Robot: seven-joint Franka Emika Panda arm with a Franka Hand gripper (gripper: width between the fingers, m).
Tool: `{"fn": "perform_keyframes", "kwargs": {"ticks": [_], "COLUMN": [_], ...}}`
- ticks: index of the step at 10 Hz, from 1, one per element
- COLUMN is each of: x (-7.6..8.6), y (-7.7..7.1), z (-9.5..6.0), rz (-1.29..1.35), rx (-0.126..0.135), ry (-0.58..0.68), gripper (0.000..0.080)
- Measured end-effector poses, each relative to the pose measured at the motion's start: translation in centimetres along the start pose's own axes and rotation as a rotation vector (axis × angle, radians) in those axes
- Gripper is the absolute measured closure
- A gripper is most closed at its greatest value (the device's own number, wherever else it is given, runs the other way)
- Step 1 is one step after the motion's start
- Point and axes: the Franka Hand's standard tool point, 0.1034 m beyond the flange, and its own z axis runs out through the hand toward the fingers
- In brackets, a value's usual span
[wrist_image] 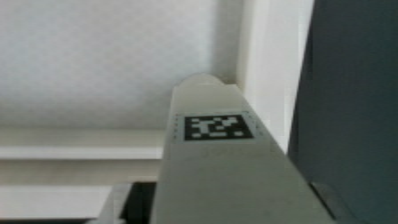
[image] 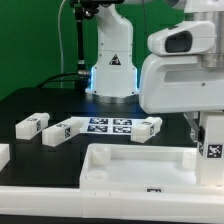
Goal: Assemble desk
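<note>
The desk top [image: 120, 158], a broad white rimmed tray, lies at the front of the black table. My gripper [image: 208, 128] hangs over the top's corner on the exterior view's right, shut on a white leg block [image: 212, 142] that stands upright with its tag facing out. In the wrist view this leg block [wrist_image: 222, 150] runs out from between the jaws, tag up, and its far end is over the corner of the desk top [wrist_image: 89, 70]. The gripper [wrist_image: 222, 208] fingers are mostly hidden behind the leg. Whether the leg touches the top I cannot tell.
Three loose leg blocks lie on the table behind the top: one [image: 30, 125], a second [image: 60, 130] and a third [image: 147, 127]. The marker board [image: 108, 124] lies between them. The arm's base [image: 112, 65] stands at the back. Another white part [image: 3, 155] shows at the left edge.
</note>
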Motion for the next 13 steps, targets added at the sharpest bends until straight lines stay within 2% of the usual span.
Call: {"fn": "perform_keyframes", "kwargs": {"ticks": [3, 5, 8, 12, 13], "x": [0.09, 0.1, 0.13, 0.2, 0.18], "y": [0.2, 0.25, 0.55, 0.58, 0.48], "z": [-0.01, -0.01, -0.01, -0.04, -0.02], "rz": [0.272, 0.478, 0.876, 1.109, 1.137], "rx": [0.014, 0.014, 0.041, 0.063, 0.065], "ry": [0.014, 0.013, 0.004, -0.014, -0.015], "gripper": [0.0509, 0.0509, 0.0509, 0.0509, 0.0424]}}
